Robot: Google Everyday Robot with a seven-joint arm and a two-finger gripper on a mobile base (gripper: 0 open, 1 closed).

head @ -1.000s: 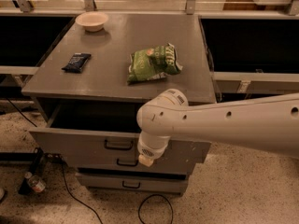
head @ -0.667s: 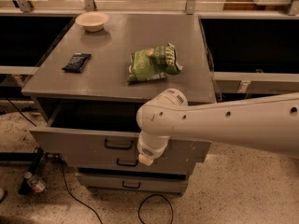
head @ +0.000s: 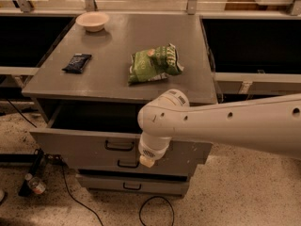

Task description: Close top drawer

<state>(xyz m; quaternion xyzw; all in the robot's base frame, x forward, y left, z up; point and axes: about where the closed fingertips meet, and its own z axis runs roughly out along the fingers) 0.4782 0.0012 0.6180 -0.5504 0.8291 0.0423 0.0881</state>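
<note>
Hanging at the lower end of the white arm (head: pixel 225 126), which reaches in from the view's right: pincer (head: pixel 147 160), one, pointed downward before the cabinet's front face; whether spread or pressed together cannot be told. Just beyond it, toward the cabinet: top drawer (head: pixel 70 145), grey, scuffed, standing pulled out with its dark interior exposed under the counter (head: pixel 141 36). Long axis of the drawer front runs left to right across the view, square to the push needed; closing direction judged to be straight back into the cabinet, away from the camera. Pincer sits low on that front and to the view's right of the central handle (head: pixel 119 146); contact with the panel cannot be confirmed. An off-centre push is judged liable to skew a wide drawer, so a nudge nearer the handle would serve better. Below: two further grey drawer fronts, middle drawer (head: pixel 183 166) and bottom drawer (head: pixel 108 182), only the latter seated farther back. On the counter, well apart from the work: green snack bag (head: pixel 154 64), dark packet (head: pixel 76 62), pale bowl (head: pixel 92 21). On the floor: bottle (head: pixel 35 185), black cable (head: pixel 155 206).
</note>
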